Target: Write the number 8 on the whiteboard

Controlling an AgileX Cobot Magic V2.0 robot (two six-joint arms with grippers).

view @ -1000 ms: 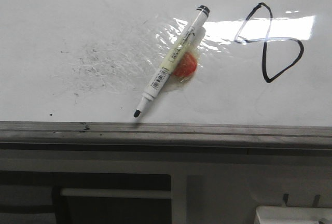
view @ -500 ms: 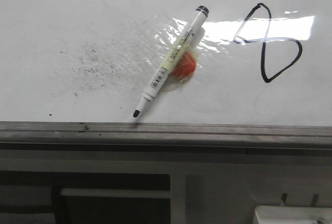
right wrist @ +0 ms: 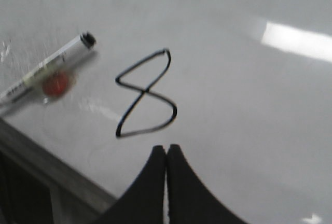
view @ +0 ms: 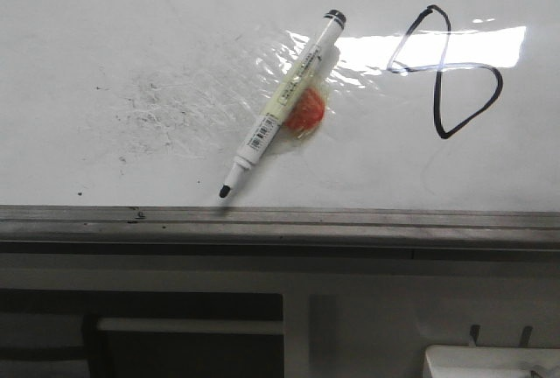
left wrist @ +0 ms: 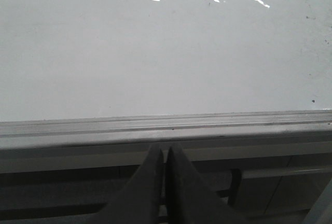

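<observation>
The whiteboard (view: pixel 105 28) fills the front view, glossy white with a grey metal rail along its near edge. The number 8 (view: pixel 446 67) is drawn on it in thin black line at the right, tilted, and shows in the right wrist view (right wrist: pixel 148 92). A white marker with its black tip uncovered (view: pixel 280 107) lies diagonally on the board over an orange-red blob (view: pixel 306 113). Neither gripper shows in the front view. My right gripper (right wrist: pixel 166 149) is shut and empty, just short of the 8. My left gripper (left wrist: pixel 165 149) is shut and empty at the rail.
Grey speckled smudges (view: pixel 166 107) mark the board left of the marker. The metal rail (view: pixel 280 225) runs along the board's near edge, with a dark frame and a white object (view: pixel 490 360) below it at the lower right. Glare (view: pixel 455 45) crosses the 8.
The whole front view has shifted slightly left and up: the marker, blob and 8 sit a little further left. The marker lies as before on the board.
</observation>
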